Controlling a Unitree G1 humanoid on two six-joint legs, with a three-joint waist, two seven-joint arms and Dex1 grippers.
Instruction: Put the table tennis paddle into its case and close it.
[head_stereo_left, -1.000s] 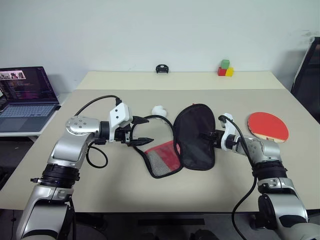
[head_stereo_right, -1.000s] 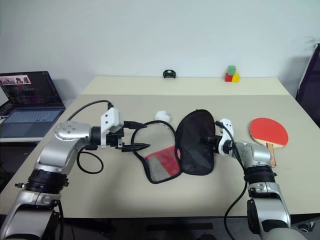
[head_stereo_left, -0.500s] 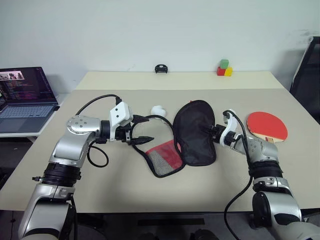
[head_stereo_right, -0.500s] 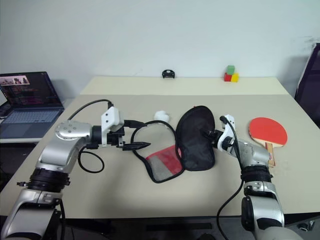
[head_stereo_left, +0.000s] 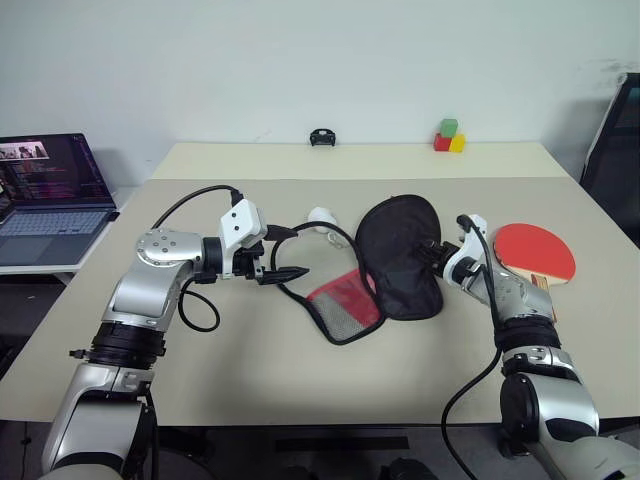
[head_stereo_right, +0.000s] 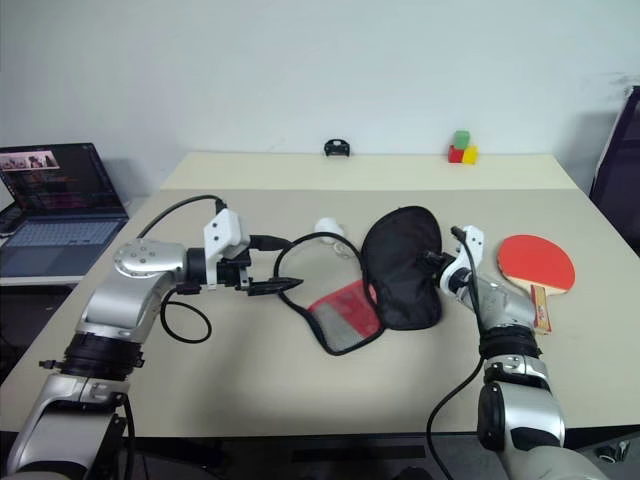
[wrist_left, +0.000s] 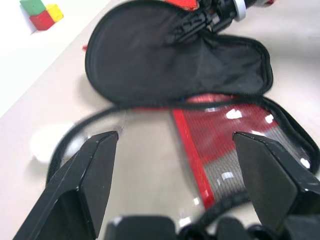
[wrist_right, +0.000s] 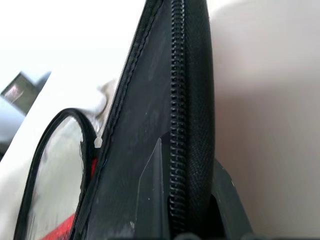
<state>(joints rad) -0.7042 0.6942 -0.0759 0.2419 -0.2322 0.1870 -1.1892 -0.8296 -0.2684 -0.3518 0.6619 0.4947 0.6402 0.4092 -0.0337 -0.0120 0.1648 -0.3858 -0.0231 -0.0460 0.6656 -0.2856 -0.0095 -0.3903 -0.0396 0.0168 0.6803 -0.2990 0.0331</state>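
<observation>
Left eye view: case (head_stereo_left: 400, 255) unzipped and spread on the worktop (head_stereo_left: 250, 370), black half raised and lying over toward the right, red mesh-pocket half (head_stereo_left: 345, 305) flat on the surface beside it. Table tennis paddle (head_stereo_left: 535, 252) still outside, resting red face up on the worktop just right of the case, handle toward the near edge. Not yet picked up, not yet inserted.

Right hand (head_stereo_left: 443, 255) clenched on the zipper edge of the black half; confirmed in the right wrist view, with zipper teeth and black fabric (wrist_right: 175, 150) pinched between the fingers. Left hand (head_stereo_left: 285, 255) spread wide, grasping nothing, hovering just left of the case's open rim; seen in the left wrist view as two black fingers (wrist_left: 95, 170) set apart with the red lining and black flap beyond them. Black rim of the case's mesh-pocket half lying near the left hand, with a small white ball (head_stereo_left: 320, 217) behind it.

Judged early to middle of the job: opening of the case done, everything else left. Remaining, by the look of it: fetching the paddle, sliding the blade into the open pouch, folding the black half down over it, then running the zipper round to shut. Likely difficulty: keeping the soft flap held open while the paddle goes in.
</observation>
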